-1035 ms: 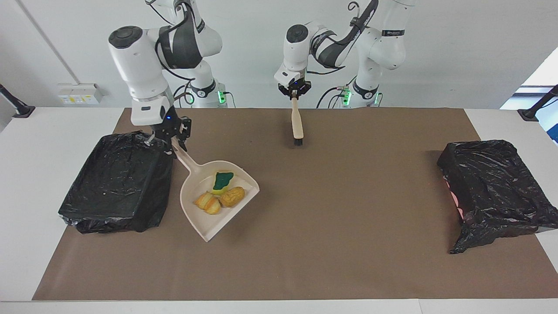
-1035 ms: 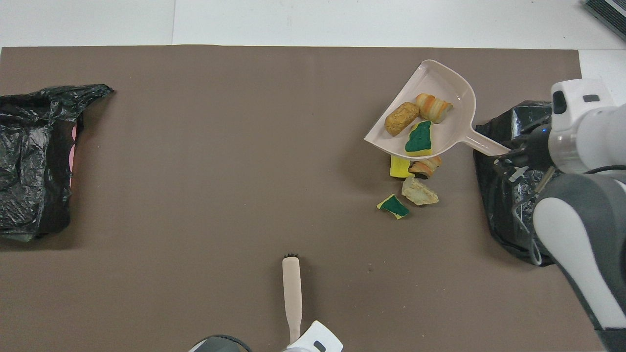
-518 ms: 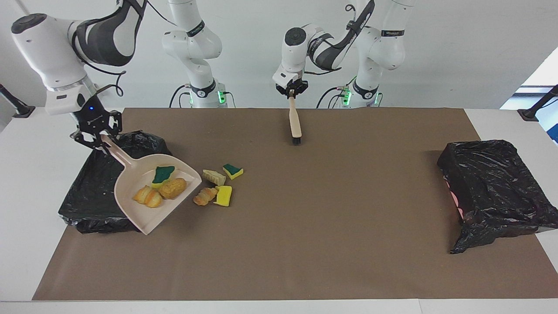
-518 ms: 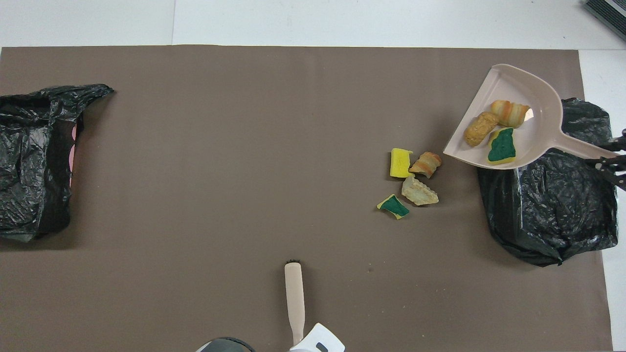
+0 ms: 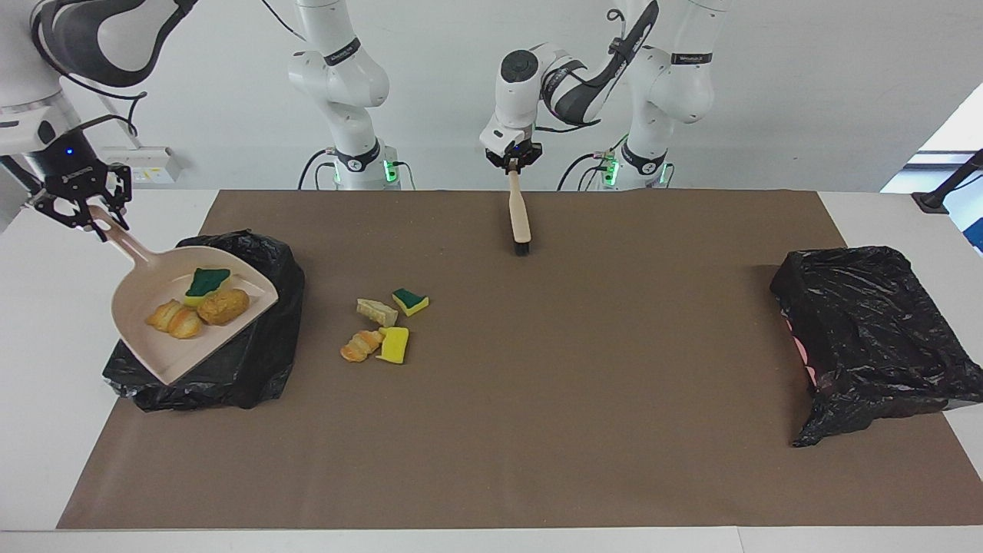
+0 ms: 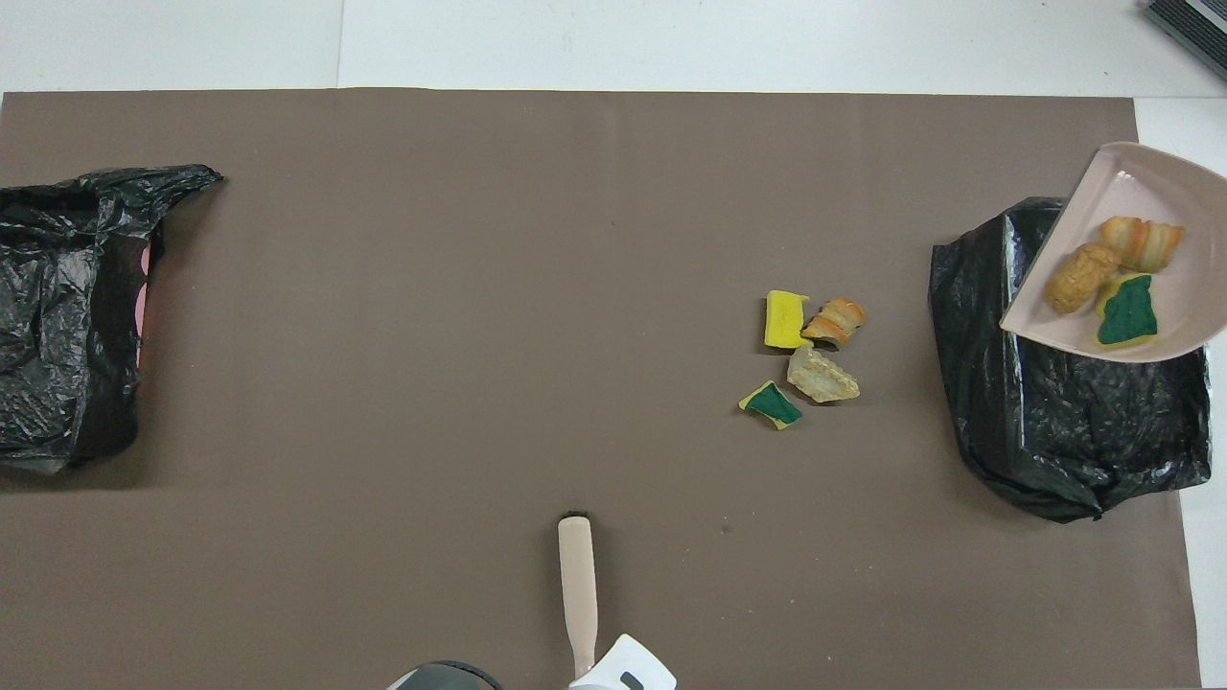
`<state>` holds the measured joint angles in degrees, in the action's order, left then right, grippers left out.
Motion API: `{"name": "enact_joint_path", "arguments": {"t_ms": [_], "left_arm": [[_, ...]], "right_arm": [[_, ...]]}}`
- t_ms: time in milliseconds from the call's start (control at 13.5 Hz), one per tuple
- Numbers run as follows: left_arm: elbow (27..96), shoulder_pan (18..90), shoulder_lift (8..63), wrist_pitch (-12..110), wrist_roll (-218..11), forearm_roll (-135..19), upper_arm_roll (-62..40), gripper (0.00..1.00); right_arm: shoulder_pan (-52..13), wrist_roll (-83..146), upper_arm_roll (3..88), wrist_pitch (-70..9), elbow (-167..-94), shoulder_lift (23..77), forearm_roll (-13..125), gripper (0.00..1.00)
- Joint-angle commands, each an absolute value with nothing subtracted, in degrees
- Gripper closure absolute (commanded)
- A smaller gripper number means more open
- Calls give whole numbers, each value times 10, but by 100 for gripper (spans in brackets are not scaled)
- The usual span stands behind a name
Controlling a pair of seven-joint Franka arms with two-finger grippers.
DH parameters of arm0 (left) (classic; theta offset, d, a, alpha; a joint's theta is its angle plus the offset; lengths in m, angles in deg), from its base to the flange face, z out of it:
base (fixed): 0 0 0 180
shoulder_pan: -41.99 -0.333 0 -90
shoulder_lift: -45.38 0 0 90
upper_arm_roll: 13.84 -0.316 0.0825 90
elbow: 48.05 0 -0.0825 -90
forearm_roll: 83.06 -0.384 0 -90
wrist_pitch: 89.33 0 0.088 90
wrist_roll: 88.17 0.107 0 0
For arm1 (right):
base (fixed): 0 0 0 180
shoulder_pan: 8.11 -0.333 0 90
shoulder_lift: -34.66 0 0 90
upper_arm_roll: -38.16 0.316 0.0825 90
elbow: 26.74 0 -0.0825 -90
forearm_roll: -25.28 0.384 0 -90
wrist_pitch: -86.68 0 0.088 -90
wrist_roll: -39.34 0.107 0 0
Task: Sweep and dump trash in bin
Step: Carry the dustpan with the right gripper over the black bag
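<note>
My right gripper (image 5: 82, 213) is shut on the handle of the beige dustpan (image 5: 150, 346), holding it in the air over the black-bagged bin (image 5: 257, 361) at the right arm's end of the table. In the pan (image 6: 1131, 182) lie three pieces of trash: a green-topped sponge (image 5: 206, 281), a tan bread lump (image 5: 223, 306) and an orange striped lump (image 5: 175, 318). Several more scraps lie on the brown mat beside the bin, among them a yellow sponge (image 5: 394, 345) and a green-topped sponge (image 6: 770, 403). My left gripper (image 5: 513, 165) is shut on the beige brush (image 5: 520, 216), which hangs bristles down at the mat's edge nearest the robots.
A second bin (image 5: 868, 330), wrapped in a black bag, sits at the left arm's end of the table (image 6: 57, 316). The brown mat (image 5: 584, 384) covers most of the white table. The loose scraps lie in a tight cluster (image 6: 810, 355).
My right arm carried the raised dustpan with its three pieces from above the mat to over the bin, uncovering the scraps left on the mat. The brush barely moved.
</note>
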<state>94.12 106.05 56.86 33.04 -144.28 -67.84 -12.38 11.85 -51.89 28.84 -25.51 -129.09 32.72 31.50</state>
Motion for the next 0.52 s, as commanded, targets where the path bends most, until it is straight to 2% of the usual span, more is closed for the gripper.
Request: {"name": "enact_joint_path", "arguments": {"t_ms": [0,296,444], "left_arm": [[955,1073,575,346,-1440,-668,-134,96],[955,1073,574,342,-1438,-668,-134,83],[953,1073,574,342,-1438,-668,-134,74]], "right_arm": [[147,-571,292,-252,-1278,332,284,100],[147,-635,291,-268,-1283,331,221,100],[147,-667,291,-268,-1282,331,213,100]]}}
